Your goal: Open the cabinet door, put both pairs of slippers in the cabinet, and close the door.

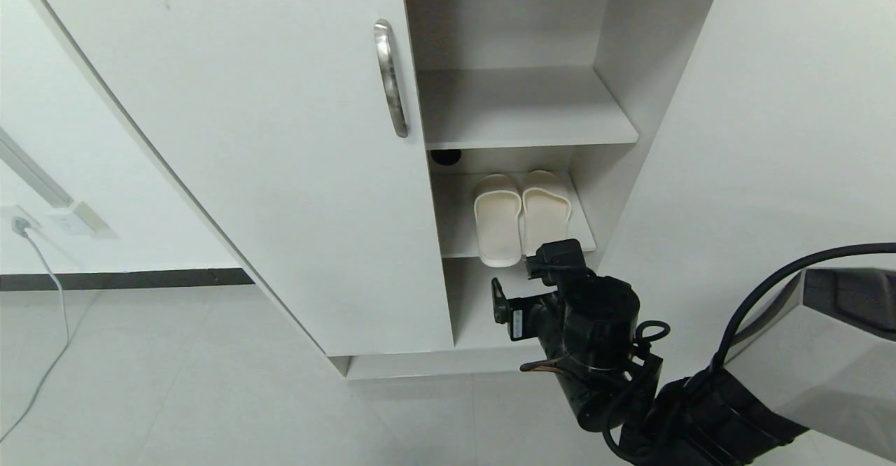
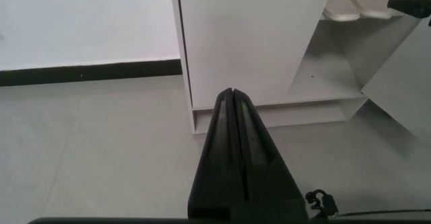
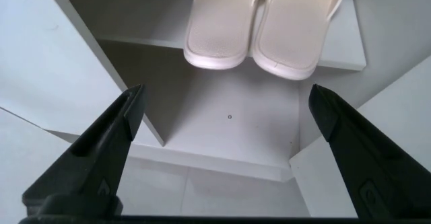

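Slippers [image 1: 521, 215] sat paired at the shelf's [image 1: 455, 231] front edge. Right gripper [image 3: 225, 106] hung just before them, spread and empty; left gripper [image 2: 232, 95] clamped together.

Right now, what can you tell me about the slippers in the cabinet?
The slippers are one cream-white pair of slides with wide straps, looking like soft foam. They lie flat, side by side and touching, toes inward on the lower shelf, heels poking over its front edge. Only the shelf touches them.
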